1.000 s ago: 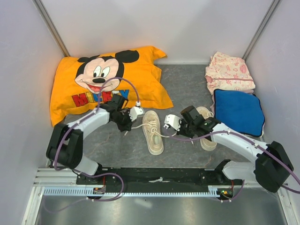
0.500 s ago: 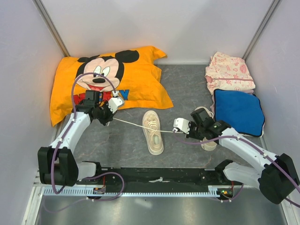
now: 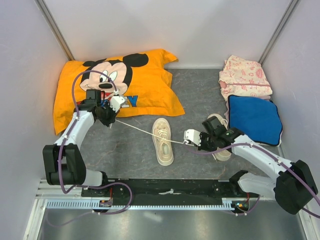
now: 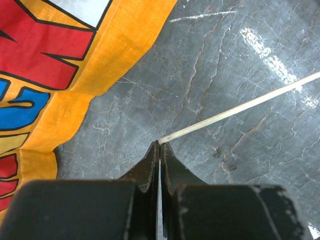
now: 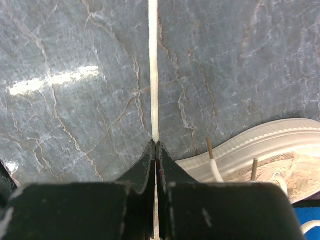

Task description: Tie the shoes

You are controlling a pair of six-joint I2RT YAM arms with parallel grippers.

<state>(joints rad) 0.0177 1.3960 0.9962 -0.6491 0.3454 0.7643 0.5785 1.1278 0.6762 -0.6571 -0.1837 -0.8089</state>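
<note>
One cream shoe (image 3: 162, 141) lies heel-toward-me in the middle of the grey floor. Its white lace (image 3: 137, 129) runs taut out to both sides. My left gripper (image 3: 112, 120) is shut on one lace end by the pillow's edge; in the left wrist view the gripper (image 4: 160, 144) pinches the lace (image 4: 240, 106) at its tips. My right gripper (image 3: 192, 145) is shut on the other end; in the right wrist view the gripper (image 5: 155, 143) holds the lace (image 5: 153, 75) straight ahead. The second shoe (image 3: 220, 140) lies partly under my right arm, seen as the shoe (image 5: 260, 155) with loose lace ends.
An orange Mickey pillow (image 3: 120, 85) lies at the back left, its edge (image 4: 60, 65) close to my left gripper. A blue cushion (image 3: 255, 119) and a pink patterned cloth (image 3: 245, 77) sit at the right. Walls close in both sides.
My left gripper has drawn away up and left from the shoe toward the pillow, and the right has shifted right. The lace between them is now pulled straight.
</note>
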